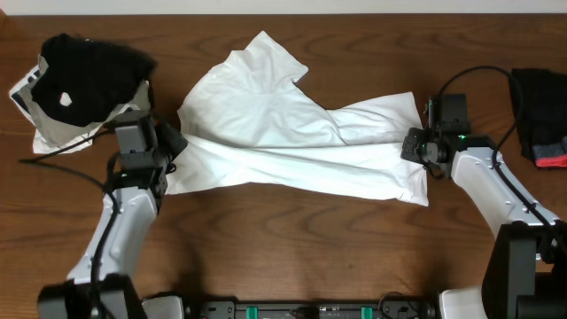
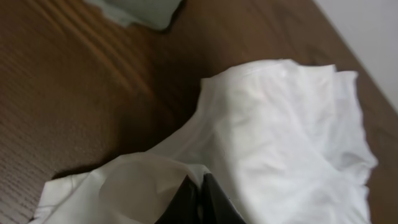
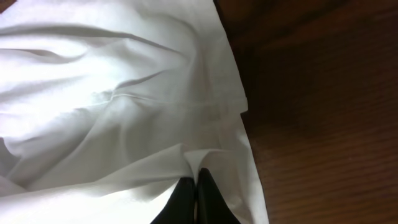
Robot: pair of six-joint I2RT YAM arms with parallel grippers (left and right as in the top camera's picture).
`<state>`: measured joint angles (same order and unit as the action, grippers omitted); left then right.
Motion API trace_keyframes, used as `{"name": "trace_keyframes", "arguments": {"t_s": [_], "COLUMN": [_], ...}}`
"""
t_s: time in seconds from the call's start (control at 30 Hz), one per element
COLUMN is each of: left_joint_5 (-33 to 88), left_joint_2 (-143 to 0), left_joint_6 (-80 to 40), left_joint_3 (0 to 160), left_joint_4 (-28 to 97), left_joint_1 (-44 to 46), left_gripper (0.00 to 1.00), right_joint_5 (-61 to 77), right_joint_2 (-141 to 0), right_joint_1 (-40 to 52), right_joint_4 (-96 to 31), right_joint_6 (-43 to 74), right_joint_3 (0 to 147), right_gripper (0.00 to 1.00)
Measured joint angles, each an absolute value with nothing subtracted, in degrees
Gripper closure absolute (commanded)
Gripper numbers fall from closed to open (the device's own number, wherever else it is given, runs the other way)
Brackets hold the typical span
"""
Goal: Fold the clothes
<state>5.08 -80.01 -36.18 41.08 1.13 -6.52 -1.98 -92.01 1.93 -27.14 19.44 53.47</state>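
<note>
The clothes, a large white T-shirt [image 1: 292, 133], lies crumpled across the middle of the wooden table, stretched between the two arms. My left gripper [image 1: 174, 142] pinches the shirt's left edge; in the left wrist view its black fingertips [image 2: 200, 182] are shut with a fold of white cloth [image 2: 280, 124] between them. At the shirt's right end, my right gripper [image 1: 415, 143] is shut on the fabric; the right wrist view shows its tips [image 3: 194, 175] nipping a small peak of white cloth [image 3: 112, 106]. No print shows on the shirt.
A black garment with a white spot [image 1: 84, 75] lies on pale cloth [image 1: 53, 128] at the back left. Another black garment with red trim [image 1: 542, 124] sits at the right edge. Bare brown table [image 1: 292, 248] runs along the front.
</note>
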Motion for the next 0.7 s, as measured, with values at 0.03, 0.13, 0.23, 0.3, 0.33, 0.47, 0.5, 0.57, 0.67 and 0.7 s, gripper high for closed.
{"name": "trace_keyframes", "arguments": {"t_s": [0.03,0.13,0.23,0.3,0.33,0.47,0.5,0.57,0.67,0.7], "left_joint_5": [4.9,4.6,4.3,4.2,4.1,4.0,4.1,4.1,4.3,4.3], "left_joint_2": [-81.2,-83.9,-85.9,-86.5,-86.6,-86.6,-86.5,-86.0,-83.6,-82.2], "left_joint_6": [-36.2,-36.2,-36.1,-35.8,-35.7,-35.3,-35.0,-34.3,-34.0,-33.9], "left_joint_3": [41.1,41.1,41.1,41.1,41.1,41.1,41.1,41.1,41.1,41.1], "left_joint_4": [1.0,0.9,0.8,0.8,0.8,0.7,0.8,1.3,3.0,3.8], "left_joint_1": [-6.5,-6.5,-6.5,-6.5,-6.5,-6.5,-6.5,-6.5,-6.5,-6.5], "left_gripper": [0.94,0.87,0.84,0.59,0.51,0.33,0.30,0.26,0.24,0.24], "right_joint_5": [-2.0,-2.0,-2.2,-2.5,-2.8,-4.6,-5.0,-5.4,-5.3,-4.7], "right_joint_2": [-92.0,-92.2,-93.1,-94.3,-94.8,-95.0,-94.9,-94.3,-91.8,-90.6], "right_joint_1": [1.9,1.9,1.9,1.9,1.9,1.7,1.6,1.5,1.3,1.3], "right_joint_4": [-27.1,-27.0,-26.9,-27.0,-27.3,-31.2,-33.2,-37.4,-44.9,-47.8], "right_joint_6": [19.5,19.7,20.0,20.3,20.3,20.4,20.4,20.4,20.4,20.4], "right_joint_3": [53.5,53.5,53.5,53.5,53.5,54.0,54.7,56.7,61.1,62.8], "right_gripper": [0.99,0.91,0.87,0.78,0.70,0.44,0.44,0.44,0.44,0.45]}}
